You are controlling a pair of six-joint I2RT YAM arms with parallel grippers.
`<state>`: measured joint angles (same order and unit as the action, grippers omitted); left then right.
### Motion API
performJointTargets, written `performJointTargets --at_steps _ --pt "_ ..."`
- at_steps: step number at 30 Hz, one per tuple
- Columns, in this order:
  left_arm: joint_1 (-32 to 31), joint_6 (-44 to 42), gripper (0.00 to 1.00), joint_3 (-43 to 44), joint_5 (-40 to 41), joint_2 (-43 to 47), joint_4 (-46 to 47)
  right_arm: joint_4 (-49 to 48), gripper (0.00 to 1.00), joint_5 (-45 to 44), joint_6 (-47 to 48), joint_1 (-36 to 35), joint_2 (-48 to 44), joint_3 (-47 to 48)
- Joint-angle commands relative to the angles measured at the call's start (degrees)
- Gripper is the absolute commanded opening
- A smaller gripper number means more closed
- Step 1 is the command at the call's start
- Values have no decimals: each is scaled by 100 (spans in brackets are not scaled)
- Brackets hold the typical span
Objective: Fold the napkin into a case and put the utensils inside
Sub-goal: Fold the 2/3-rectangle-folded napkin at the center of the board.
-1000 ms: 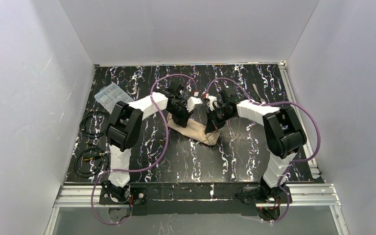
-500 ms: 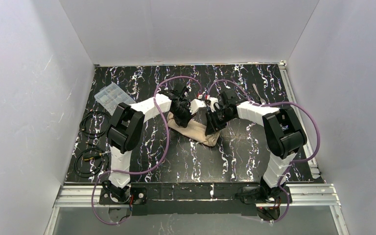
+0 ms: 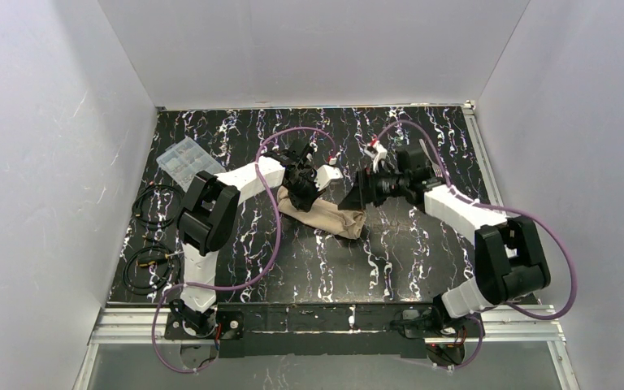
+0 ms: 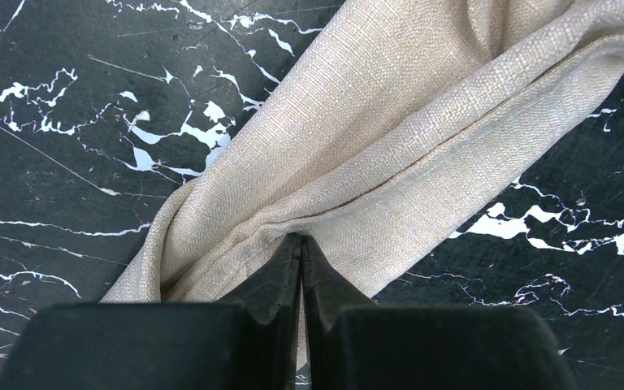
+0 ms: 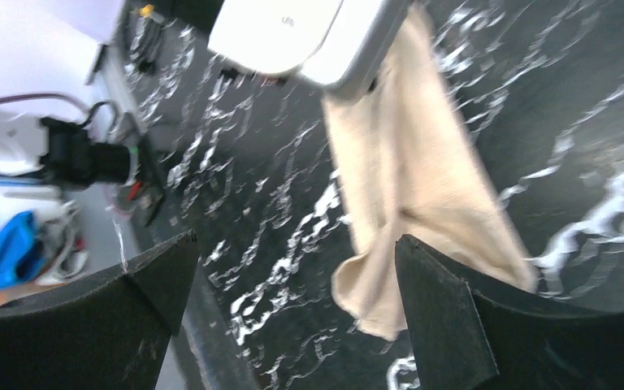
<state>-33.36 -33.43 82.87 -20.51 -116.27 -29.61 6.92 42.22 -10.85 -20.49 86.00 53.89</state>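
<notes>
Centred napkin; plastic box behind, left.

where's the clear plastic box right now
In the top view the clear plastic box lies at the far left of the table, just beyond the coiled black cables.

The worktop is a black slab veined with white, marble-like. On its far-left corner lies a clear plastic compartment box, set askew to the worktop's edges. On the worktop, along its left edge, lie two coils of black cable, one about midway along that edge and the other nearer its front corner. An aluminium rail runs along the worktop's near edge. Plain white walls close in the worktop's far, left and right sides.
</notes>
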Motion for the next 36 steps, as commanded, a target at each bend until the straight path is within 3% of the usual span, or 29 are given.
performJointTargets --at_steps 1,3,5,11,13,16,18,24,28,31,36 --pt "49 -158 0 -242 496 -78 -117 -2266 99 1340 -1704 -137 -144 -995" --pt "49 -166 0 -229 491 -85 -126 -2270 99 1493 -1734 -207 16 -1048" --pt "49 -185 0 -211 500 -89 -120 -1443 95 1329 -1185 -263 132 -847" --pt "49 -203 0 -134 529 -106 -163 -378 75 951 -295 -284 673 -369" --pt "49 -225 0 -148 538 -98 -162 -110 62 879 -109 -278 901 -294" --pt "49 -240 0 -174 542 -85 -167 241 24 581 104 -261 1085 -124" --pt "49 -236 0 -196 540 -76 -166 174 7 504 52 -261 927 5" --pt "49 -263 0 -262 565 -28 -84 234 10 208 -69 -269 236 379" --pt "49 -272 0 -267 535 -36 -88 -58 10 -749 -182 -172 -128 136" --pt "49 -291 0 -278 545 -29 -92 -601 7 -1008 -748 -4 46 15" --pt "49 -293 0 -280 549 -27 -82 -635 1 -1615 -990 -7 662 299"
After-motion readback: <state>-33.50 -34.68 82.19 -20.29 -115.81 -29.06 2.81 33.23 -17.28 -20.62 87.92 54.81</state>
